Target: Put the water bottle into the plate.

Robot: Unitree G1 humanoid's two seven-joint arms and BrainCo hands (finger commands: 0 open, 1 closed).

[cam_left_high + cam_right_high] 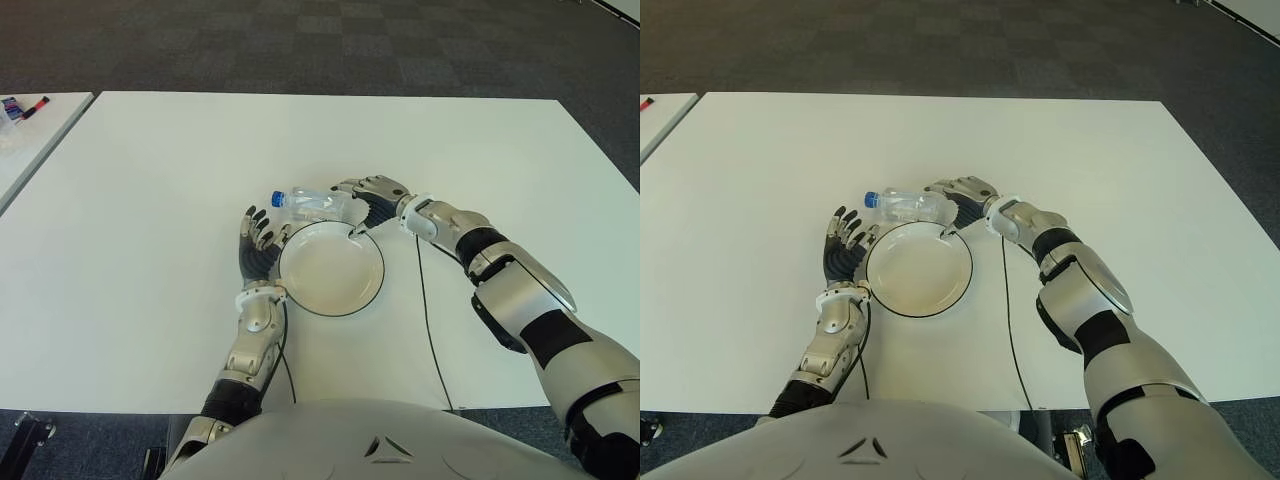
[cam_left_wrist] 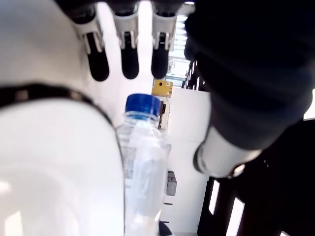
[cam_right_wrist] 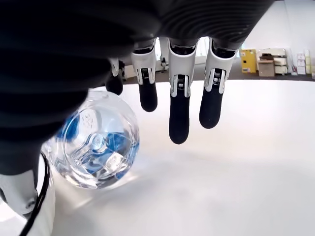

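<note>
On the white counter [image 1: 150, 200], approx. centre, lies the plate [image 1: 331, 268]: white, dark rim, nothing on it. Water bottle [image 1: 312, 204] lies on its side on the counter just beyond the plate's far rim, blue cap twd the robot's left; not on the plate. Right robot hand [image 1: 372, 196] is at the bottle's base end, fingers [image 3: 179, 118] extended over the bottle w/ a visible gap in the right wrist view; no closed grasp seen, contact w/ bottle cannot be confirmed. Left robot hand [image 1: 258, 245] sits just beside the plate's left rim, fingers [image 2: 130, 61] straight and spread, holding nothing. Pens/small items [image 1: 22, 107] lie on a separate surface at far left
</note>
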